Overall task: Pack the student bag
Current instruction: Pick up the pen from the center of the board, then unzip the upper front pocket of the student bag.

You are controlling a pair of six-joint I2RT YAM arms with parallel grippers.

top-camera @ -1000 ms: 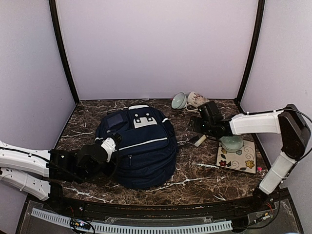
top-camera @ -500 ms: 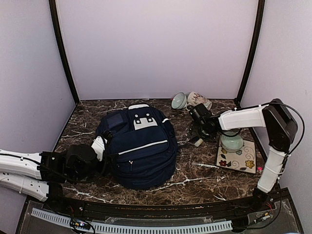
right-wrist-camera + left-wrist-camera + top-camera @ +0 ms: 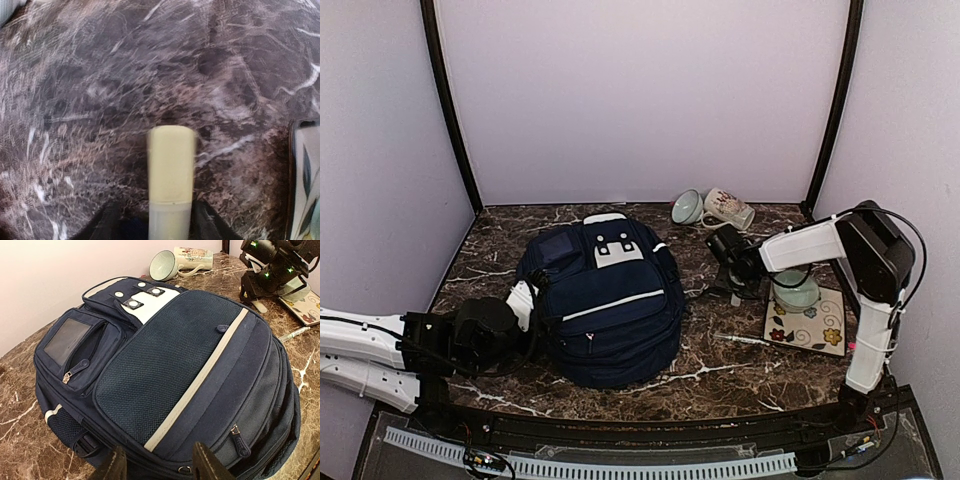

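Note:
The student bag, navy with a white stripe and white patch, lies face up in the middle of the table. It fills the left wrist view. My left gripper is at the bag's left side. Its fingers are half closed over the bag's seamed edge, with fabric and a zip ring between them. My right gripper points down at the table right of the bag. A pale yellow marker lies between its fingers; the right finger is against it, and a dark gap shows on the left.
A teal bowl and a floral mug lie tipped at the back. A flowered tile at the right carries another teal bowl. A thin pen lies left of the tile.
My right gripper dropped toward the table and narrowed its jaws around the yellow marker. My left gripper barely moved.

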